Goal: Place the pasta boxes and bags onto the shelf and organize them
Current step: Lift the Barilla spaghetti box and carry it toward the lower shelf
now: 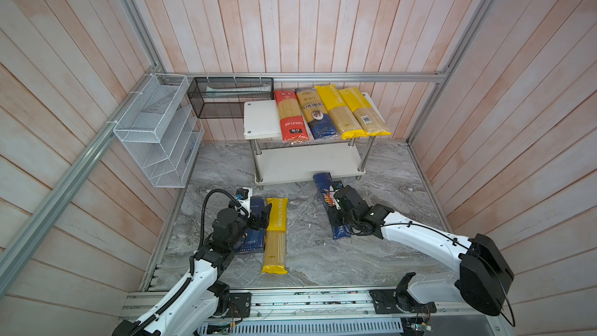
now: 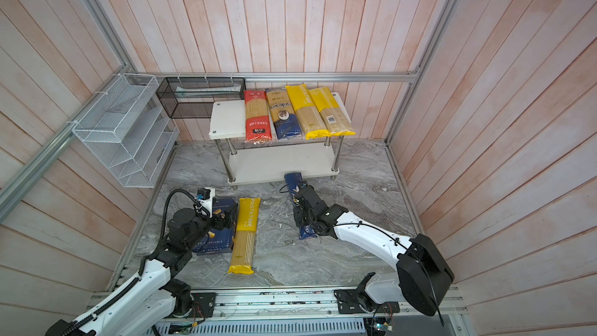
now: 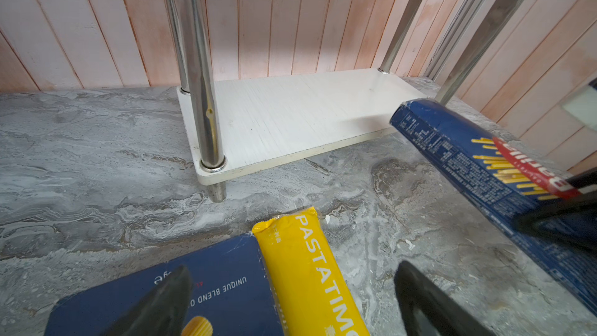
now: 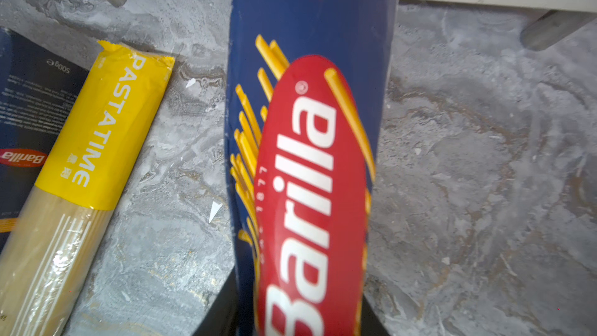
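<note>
On the left wall hangs a white wire rack (image 1: 155, 130). Next to it, on the back wall, is a black mesh basket (image 1: 226, 105) with something long and pale lying in it; I cannot tell what. The shelf (image 1: 260, 117) stands at the back of the grey marble table (image 1: 323, 260). Its top board carries four bags side by side, near ends overhanging the front edge: a red-ended bag (image 1: 290, 116), a beige-and-navy bag (image 1: 315, 113), a yellow-ended bag (image 1: 336, 111) and a barcode-up yellow bag (image 1: 365, 114).

The right gripper (image 1: 334, 213) clamps the spaghetti box (image 1: 323, 185), a finger against each long side. The box is long, narrow and dark blue, with a red Barilla oval over yellow strands. It is tilted, its far end raised at the front edge of the lower board, between the front posts and nearer the right post (image 1: 363, 160).

The left gripper (image 3: 294, 268) hovers with its jaws spread wide and empty. One finger is over the rigatoni box (image 3: 226, 273), the other past the PASTATIME bag (image 1: 275, 237). These two lie flat and touching on the table in front of the shelf.
</note>
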Action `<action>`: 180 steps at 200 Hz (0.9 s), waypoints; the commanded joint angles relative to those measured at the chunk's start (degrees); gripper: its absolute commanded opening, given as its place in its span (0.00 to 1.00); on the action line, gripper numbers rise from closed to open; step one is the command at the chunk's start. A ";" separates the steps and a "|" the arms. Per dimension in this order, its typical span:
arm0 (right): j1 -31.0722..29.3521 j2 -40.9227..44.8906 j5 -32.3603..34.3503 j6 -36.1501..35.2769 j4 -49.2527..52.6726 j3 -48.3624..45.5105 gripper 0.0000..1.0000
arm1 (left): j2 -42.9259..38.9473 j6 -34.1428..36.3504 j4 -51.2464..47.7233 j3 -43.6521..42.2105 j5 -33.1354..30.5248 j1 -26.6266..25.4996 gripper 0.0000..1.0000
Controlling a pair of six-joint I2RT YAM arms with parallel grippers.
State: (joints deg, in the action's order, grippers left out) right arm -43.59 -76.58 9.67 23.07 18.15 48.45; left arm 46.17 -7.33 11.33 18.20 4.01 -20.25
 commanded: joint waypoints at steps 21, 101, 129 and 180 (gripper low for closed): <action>5.13 0.76 1.92 -5.84 -5.60 2.50 0.33 | 0.01 -0.23 0.18 -0.23 -0.23 0.12 1.00; 14.29 -3.58 -0.53 -12.87 -10.03 8.57 0.33 | -0.24 -0.23 0.16 -0.25 -0.21 0.17 1.00; 16.49 -6.04 -2.09 -14.40 -11.10 11.06 0.33 | -0.72 -0.30 0.10 -0.43 -0.32 0.12 1.00; 18.93 -10.87 -4.35 -15.37 -13.12 14.96 0.33 | -0.64 -0.15 0.13 -0.44 -0.04 0.12 1.00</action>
State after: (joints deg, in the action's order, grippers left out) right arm -25.45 -86.56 6.48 9.15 12.43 58.70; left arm 45.95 -7.33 11.33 18.20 4.01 -20.25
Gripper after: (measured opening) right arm 0.339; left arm 0.995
